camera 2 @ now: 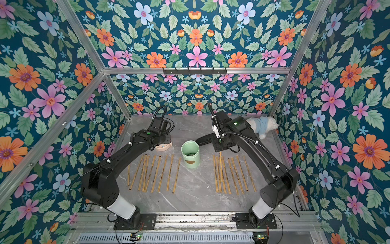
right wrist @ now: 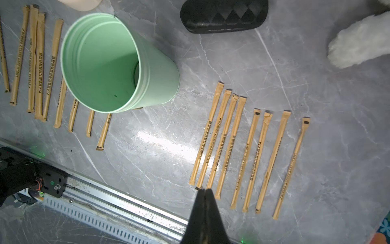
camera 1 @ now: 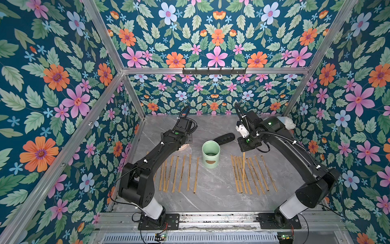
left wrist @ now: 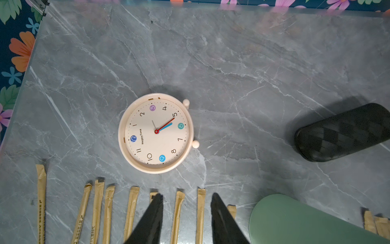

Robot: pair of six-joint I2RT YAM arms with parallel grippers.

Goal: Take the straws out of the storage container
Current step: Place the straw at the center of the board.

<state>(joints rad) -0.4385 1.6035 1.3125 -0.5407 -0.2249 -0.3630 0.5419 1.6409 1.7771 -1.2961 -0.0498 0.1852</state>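
Right wrist view: the right gripper (right wrist: 204, 189) sat at the lower centre of the frame, pinched tight on the held straw (right wrist: 221, 142), which was barely visible between its fingers.
Held straw from above: in a top view it stood steeply (camera 1: 243, 166) over the right-hand row.
Left gripper: its fingers were partly spread at the lower centre of the left wrist view (left wrist: 186, 195), with nothing between them.
Storage container: it stood upright, open and empty at the centre of both top views (camera 1: 211, 155) (camera 2: 190, 155).
Straws: they lay flat on the grey marble table (camera 1: 211, 190) in two rows, one left (camera 1: 183, 173) and one right (camera 1: 261, 173) of the canister.
Other items: a pinkish clock (left wrist: 156, 133) was at mid-frame, a black glasses case (left wrist: 341, 133) at the right edge, and a white plush toy (camera 2: 262, 125) at the table's upper right corner.
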